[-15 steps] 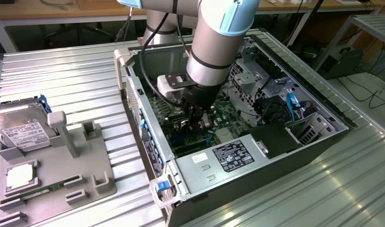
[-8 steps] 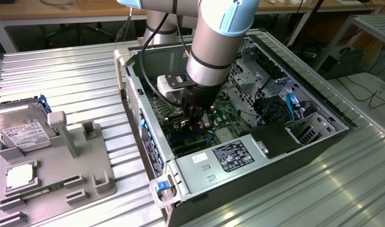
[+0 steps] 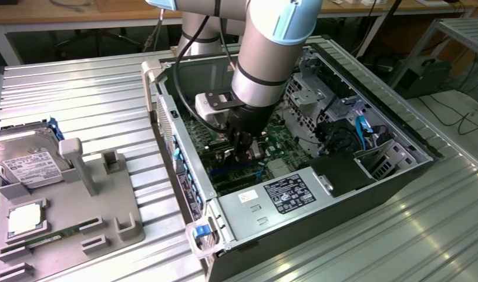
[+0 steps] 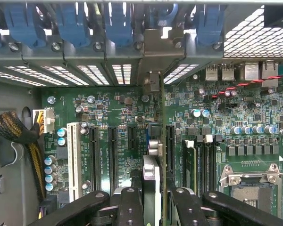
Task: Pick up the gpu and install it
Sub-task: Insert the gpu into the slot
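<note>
You have the jaws clamped on the thin flat black gpu card with the silver metal bracket (image 4: 154, 179). It sits edge-on between them, low inside the open dark computer case (image 3: 325, 235) on the ribbed metal tabletop (image 3: 82, 100). It hangs over the green motherboard (image 4: 132, 108), close along one of the long black expansion slots (image 4: 170, 146). Its far end points toward the row of blue plastic retention clips (image 4: 118, 23) on the case's rear wall. I cannot tell whether its connector edge has entered the slot.

The main risk, as I judge it, is misalignment. If the gpu card is slightly offset or tilted in the jaws, pressing down could land its edge on the slot's rim or on the small silver capacitors (image 4: 200, 113) nearby. That could flex the motherboard.

The bracket end could also catch on the rear frame below the blue plastic retention clips and lever the gpu card askew.

A narrow grip on a thin card may let it pivot under load, so watch for it rocking.
</note>
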